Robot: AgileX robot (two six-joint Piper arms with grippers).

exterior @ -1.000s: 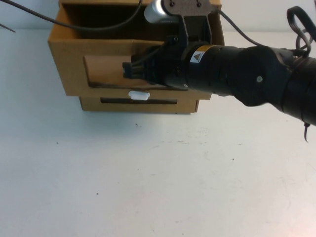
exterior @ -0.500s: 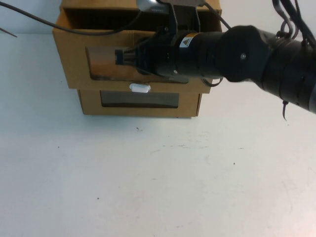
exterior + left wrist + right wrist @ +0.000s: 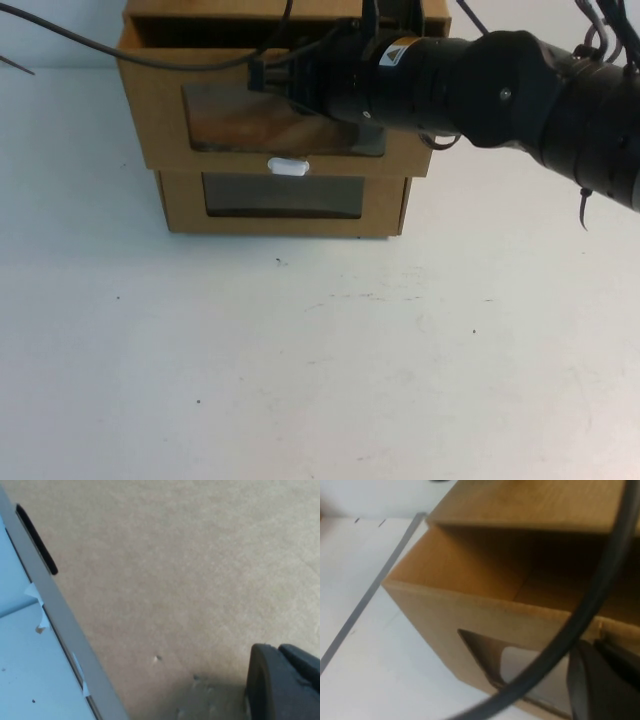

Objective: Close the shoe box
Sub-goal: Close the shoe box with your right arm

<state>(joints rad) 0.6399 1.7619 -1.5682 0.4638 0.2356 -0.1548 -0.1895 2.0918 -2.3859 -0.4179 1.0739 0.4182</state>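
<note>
The shoe box (image 3: 160, 120) is the upper of two stacked brown cardboard boxes at the table's far edge. It has a clear front window (image 3: 235, 120) with a small white pull tab (image 3: 288, 166) below it. Its drawer stands slightly out, with a dark gap behind the front panel. My right gripper (image 3: 262, 76) is shut and empty, against the upper part of the drawer front. The right wrist view shows the box front (image 3: 435, 610) and the gripper (image 3: 600, 680). My left gripper (image 3: 280, 685) is out of the high view. It sits close against a cardboard surface (image 3: 175, 570).
The alike lower box (image 3: 180, 205) sits under the shoe box, its window fully showing. My right arm (image 3: 520, 90) reaches in from the right across the box top. A black cable (image 3: 120, 55) runs over the box from the left. White table (image 3: 320, 360) lies in front.
My right gripper has moved away from me and higher on the drawer front. The drawer has slid back into the shoe box, uncovering the lower box's window.
</note>
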